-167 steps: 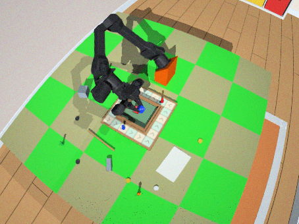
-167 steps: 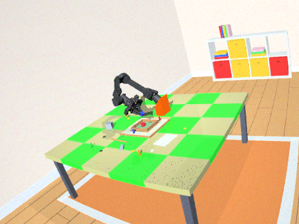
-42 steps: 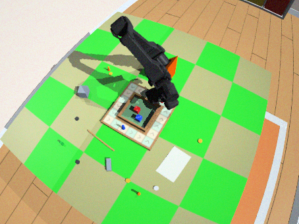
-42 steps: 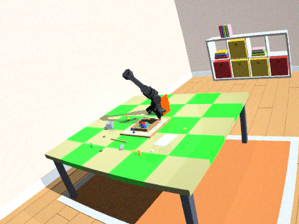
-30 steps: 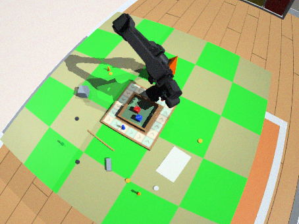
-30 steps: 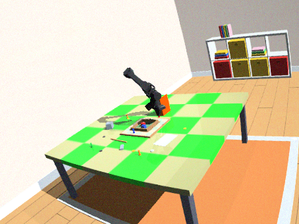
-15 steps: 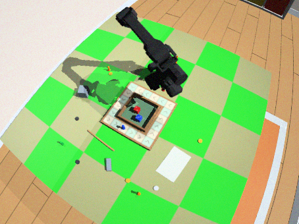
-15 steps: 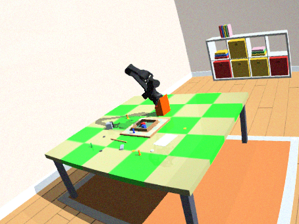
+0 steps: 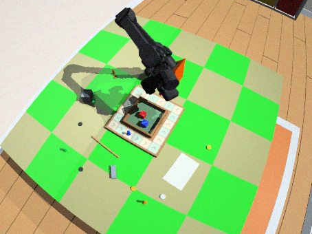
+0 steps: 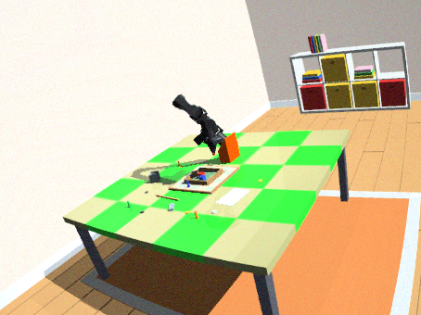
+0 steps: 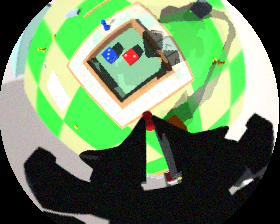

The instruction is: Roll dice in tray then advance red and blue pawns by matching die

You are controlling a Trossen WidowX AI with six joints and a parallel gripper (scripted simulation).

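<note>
The red die (image 9: 142, 114) (image 11: 131, 56) and the blue die (image 9: 144, 123) (image 11: 110, 54) lie inside the tray (image 9: 135, 130) (image 11: 111, 40), in the middle of the arrow board (image 9: 154, 147). My gripper (image 11: 148, 118) is shut on the red pawn (image 11: 149, 122) (image 10: 213, 154) and holds it raised above the board's back side, outside the tray. The arm mostly hides the pawn in the top view. The blue pawn (image 9: 128, 133) (image 10: 188, 184) (image 11: 104, 24) stands on the board's track, on the side away from the gripper.
An orange panel-like block (image 9: 180, 69) (image 10: 229, 148) stands close behind the arm. A dark cube (image 9: 86, 96) is left of the board. A stick (image 9: 104, 146), a grey block (image 9: 113, 172), a white sheet (image 9: 181, 171), a green pawn (image 9: 64, 150) and an orange pawn (image 9: 144, 202) lie around the front.
</note>
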